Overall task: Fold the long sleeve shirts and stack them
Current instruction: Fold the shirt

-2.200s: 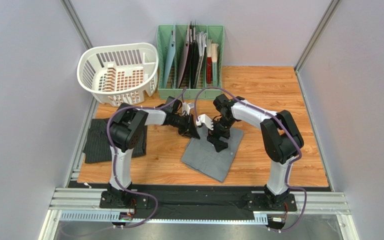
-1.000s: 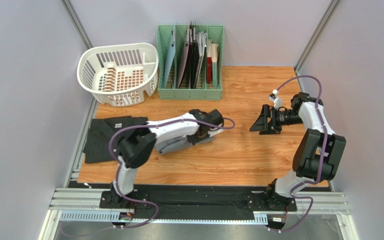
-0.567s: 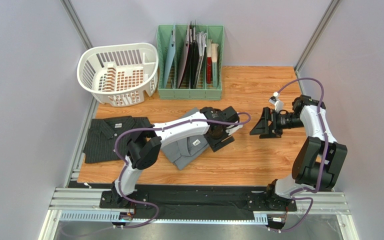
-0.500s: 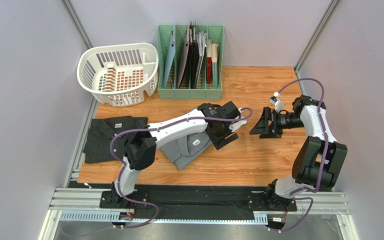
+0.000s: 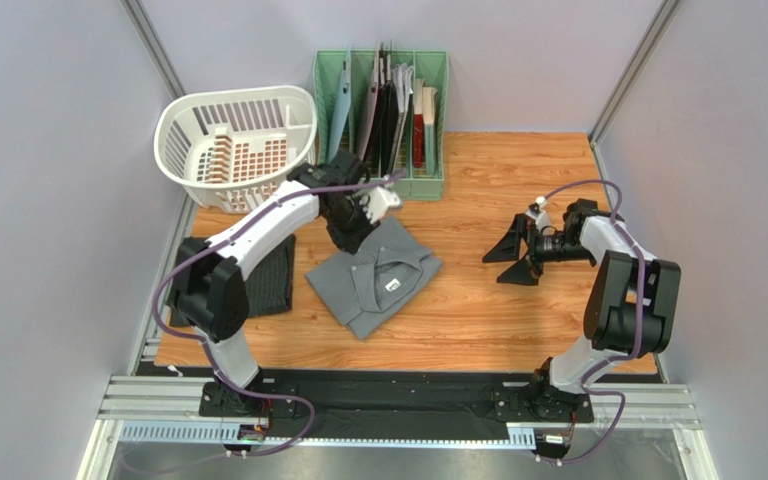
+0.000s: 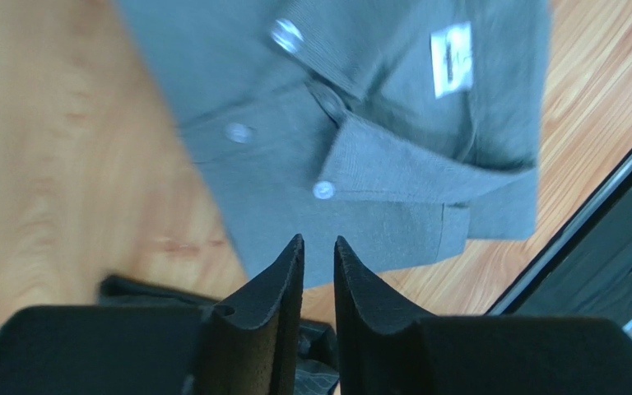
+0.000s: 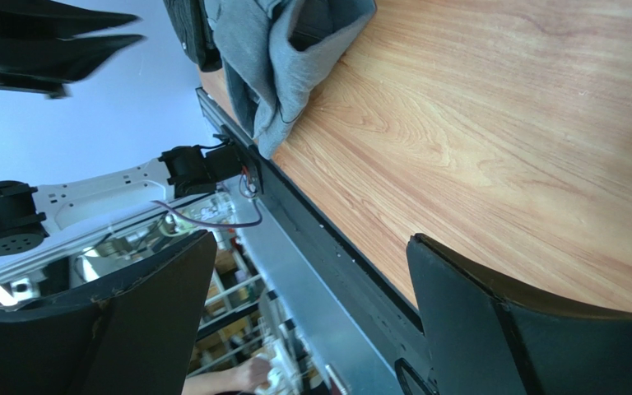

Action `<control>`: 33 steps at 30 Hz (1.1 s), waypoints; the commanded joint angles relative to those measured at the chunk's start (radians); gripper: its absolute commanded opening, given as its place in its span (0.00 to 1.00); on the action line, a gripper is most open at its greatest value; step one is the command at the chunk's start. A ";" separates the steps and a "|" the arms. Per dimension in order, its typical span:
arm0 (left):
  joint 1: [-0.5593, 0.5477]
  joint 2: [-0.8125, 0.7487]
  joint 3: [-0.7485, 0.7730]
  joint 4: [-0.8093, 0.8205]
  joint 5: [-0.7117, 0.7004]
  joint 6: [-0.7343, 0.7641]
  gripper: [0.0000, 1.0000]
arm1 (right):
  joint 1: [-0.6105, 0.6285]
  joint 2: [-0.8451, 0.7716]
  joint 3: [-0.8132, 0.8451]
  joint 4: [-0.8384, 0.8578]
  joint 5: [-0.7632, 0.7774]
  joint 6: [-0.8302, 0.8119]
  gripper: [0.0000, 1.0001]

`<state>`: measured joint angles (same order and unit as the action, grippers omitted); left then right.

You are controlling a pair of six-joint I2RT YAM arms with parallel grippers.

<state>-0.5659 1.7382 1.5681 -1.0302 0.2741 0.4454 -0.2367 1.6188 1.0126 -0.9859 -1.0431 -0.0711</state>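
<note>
Two shirts lie apart, the grey shirt (image 5: 378, 275) folded mid-surface on the table (image 5: 518, 320) and the pinstriped shirt (image 5: 273, 285) at its left edge, so with my left gripper (image 6: 318, 247) narrow and empty and my right gripper (image 7: 311, 247) wide and idle, pinching one layer could spill the fold.

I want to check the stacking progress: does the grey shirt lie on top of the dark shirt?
No, the grey shirt lies on the wooden table beside the dark shirt.

White arms (image 5: 258, 225), black joints, purple cables (image 5: 578, 183)
</note>
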 commanded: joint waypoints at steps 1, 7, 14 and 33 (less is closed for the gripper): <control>-0.042 0.085 -0.097 0.045 -0.044 0.162 0.24 | 0.005 0.055 -0.019 0.064 -0.040 0.106 0.93; -0.101 0.257 -0.094 0.056 0.019 0.012 0.11 | 0.001 0.041 -0.031 0.059 -0.005 0.109 0.92; -0.371 0.360 0.087 0.096 0.336 -0.386 0.09 | -0.015 0.072 0.041 0.056 0.101 0.111 0.89; 0.168 -0.285 -0.256 0.228 0.355 -0.421 0.70 | 0.398 0.377 0.357 0.087 0.483 -0.061 0.66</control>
<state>-0.4374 1.5040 1.3678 -0.7872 0.6086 -0.0109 0.1299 1.9137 1.2900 -0.9329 -0.7113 -0.0498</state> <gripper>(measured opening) 0.698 0.805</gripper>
